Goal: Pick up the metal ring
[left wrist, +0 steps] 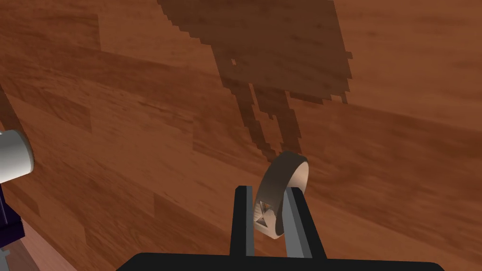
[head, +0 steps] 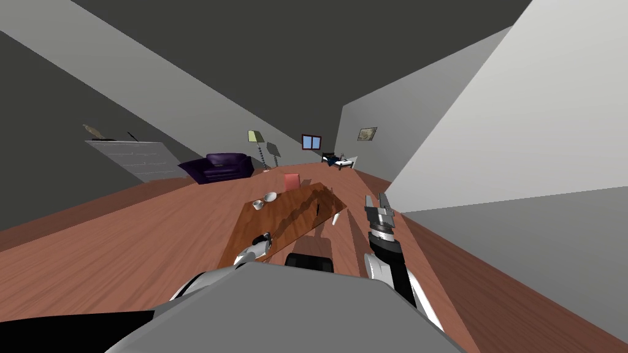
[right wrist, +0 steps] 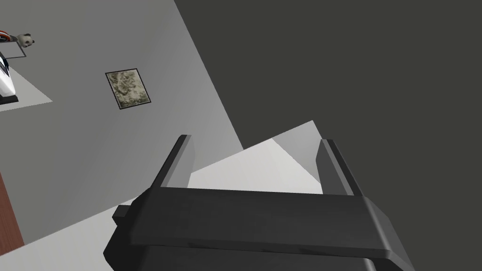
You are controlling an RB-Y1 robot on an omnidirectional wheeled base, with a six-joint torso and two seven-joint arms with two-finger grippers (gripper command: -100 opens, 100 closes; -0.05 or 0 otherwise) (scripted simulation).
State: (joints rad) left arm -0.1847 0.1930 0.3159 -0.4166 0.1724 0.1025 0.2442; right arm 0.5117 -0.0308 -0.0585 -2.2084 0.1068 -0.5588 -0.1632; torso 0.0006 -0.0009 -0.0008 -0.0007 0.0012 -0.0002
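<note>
In the head view, the robot stands at the near end of a long brown wooden counter point(head: 288, 214). Its left hand point(head: 264, 239) is low over the counter's near corner. The right hand point(head: 377, 205) is raised beside the counter's right edge, above the wooden floor point(head: 122, 245), well apart from the things on the counter. Farther along the counter sit a white bowl point(head: 270, 197) and a small cup point(head: 258, 204), just beside each other, and a red chair point(head: 292, 181) stands at the far end. By the far walls are a purple sofa point(head: 222, 165), a white dresser point(head: 138, 158) and a floor lamp point(head: 256, 138).

In the left wrist view, the left hand grips the ring point(left wrist: 285, 171), a broad grey-brown band standing on edge between the two fingers point(left wrist: 244, 221), which press it from both sides. The part of the band nearest the hand's body carries a small cut-out pattern. The hand's shadow point(left wrist: 277, 70) falls on the wood beyond the ring. Whether the ring touches the counter cannot be told.

In the right wrist view, the right hand's fingers stand wide apart, gripping nothing.
</note>
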